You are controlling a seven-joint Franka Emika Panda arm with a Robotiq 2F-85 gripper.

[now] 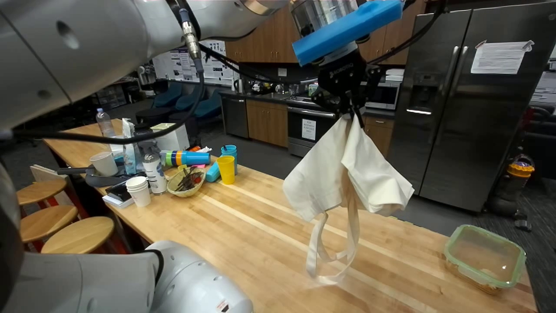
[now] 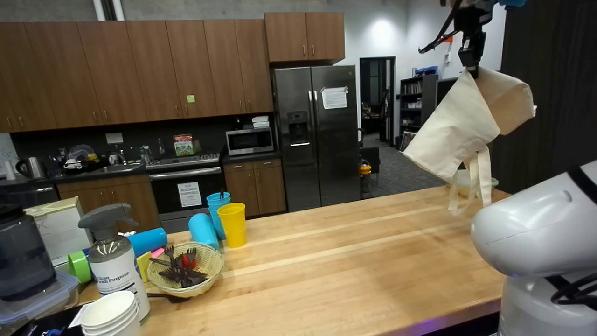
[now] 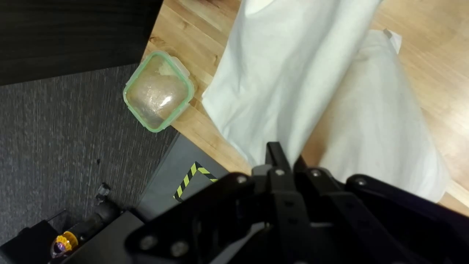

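Observation:
High over the wooden table [image 1: 243,243], my gripper [image 1: 352,114] is shut on a cream cloth bag [image 1: 319,174]. The pinch takes in a gathered fold near one end. From there the cloth [image 2: 454,126] spreads in two drooping flaps, and its strap loops [image 1: 313,252] dangle lowest, close above the tabletop. Whether the straps touch the wood I cannot tell. In the wrist view the fingertips [image 3: 276,152] press against the pale fabric [image 3: 289,73], which hides part of the table. A green-rimmed lidded container [image 3: 159,91] sits by the table's end, apart from the bag.
A yellow cup [image 1: 226,169], blue cups [image 2: 203,229] and a basket of dark forks [image 2: 214,266] stand at the table's far end. Nearby are a spray bottle [image 2: 116,270] and stacked paper cups [image 1: 139,191]. Wooden stools [image 1: 78,234] line one side; a fridge [image 1: 447,165] stands beyond.

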